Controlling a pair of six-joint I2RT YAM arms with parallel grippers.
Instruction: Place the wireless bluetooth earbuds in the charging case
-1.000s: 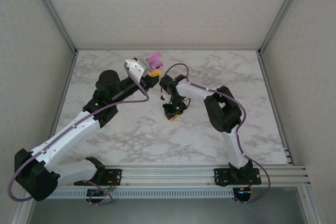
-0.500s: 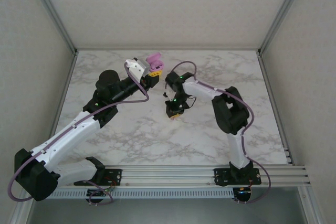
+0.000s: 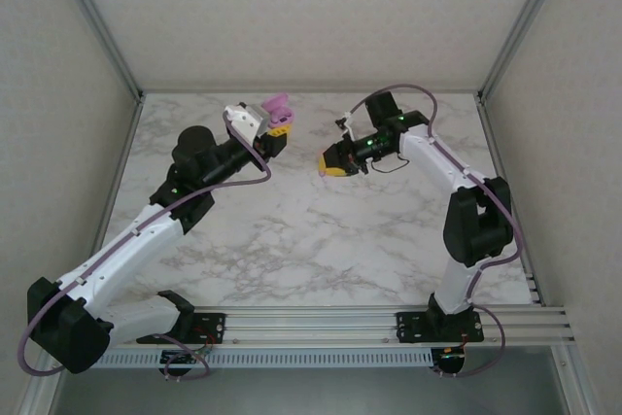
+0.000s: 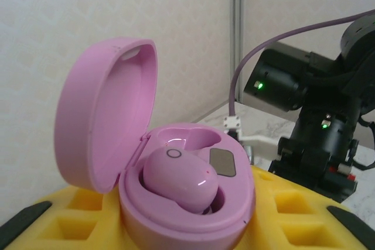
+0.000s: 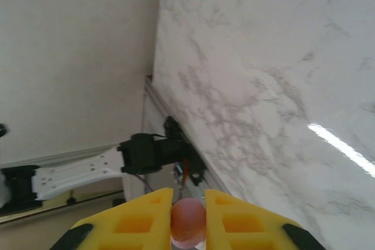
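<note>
The left fingers [image 4: 76,226] grip the open pink case [image 4: 108,115] above the counter [image 3: 321,250], one earbud [image 4: 179,182] seated inside (lid tipped back). The right fingers [image 5: 140,218] pinch a second earbud [image 5: 188,219], aloft near the case; next, I judge, it needs lining up over the free socket and pressing in.
</note>
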